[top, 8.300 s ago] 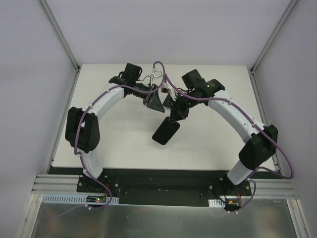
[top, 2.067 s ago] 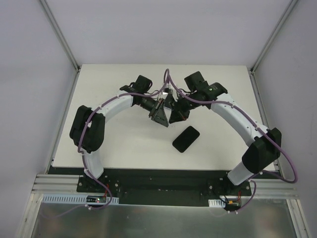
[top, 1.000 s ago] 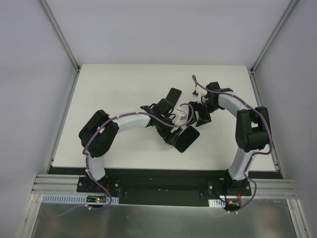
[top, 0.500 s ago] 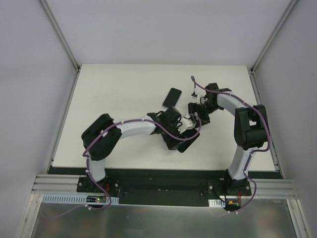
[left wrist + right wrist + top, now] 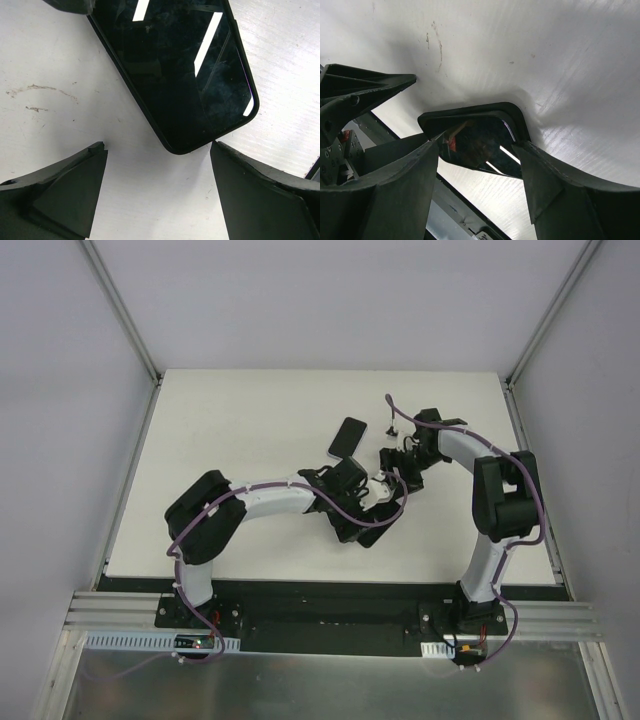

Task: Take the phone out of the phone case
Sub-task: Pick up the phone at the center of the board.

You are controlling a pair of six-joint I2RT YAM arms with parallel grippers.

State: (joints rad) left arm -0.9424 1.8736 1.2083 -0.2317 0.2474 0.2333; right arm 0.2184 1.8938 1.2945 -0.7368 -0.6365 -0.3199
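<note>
Currently I see the black phone with a glossy, smudged screen and a matt black rim (image 5: 175,75) lying flat, screen up, near the middle of the white table (image 5: 230,440), towards its front. My left gripper (image 5: 156,152) hangs low over the phone's near end with its black fingers (image 5: 65,190) spread wide. One finger stands clear of a rounded corner and the other sits just beside the rim.

From the opposite end my right gripper (image 5: 479,145) straddles the phone's other short edge, fingers apart and close against both corners. Whether they press on the rim I cannot tell from the wrist view. I also cannot tell if that matt rim is the case or the phone's own frame.

Farther back on the table, apart from both grippers, lies a second flat black rounded rectangle (image 5: 348,437). From overhead I cannot say whether it is a case or a phone. A few faint brown scuffs (image 5: 35,92) mark the table beside the left fingers.
</note>
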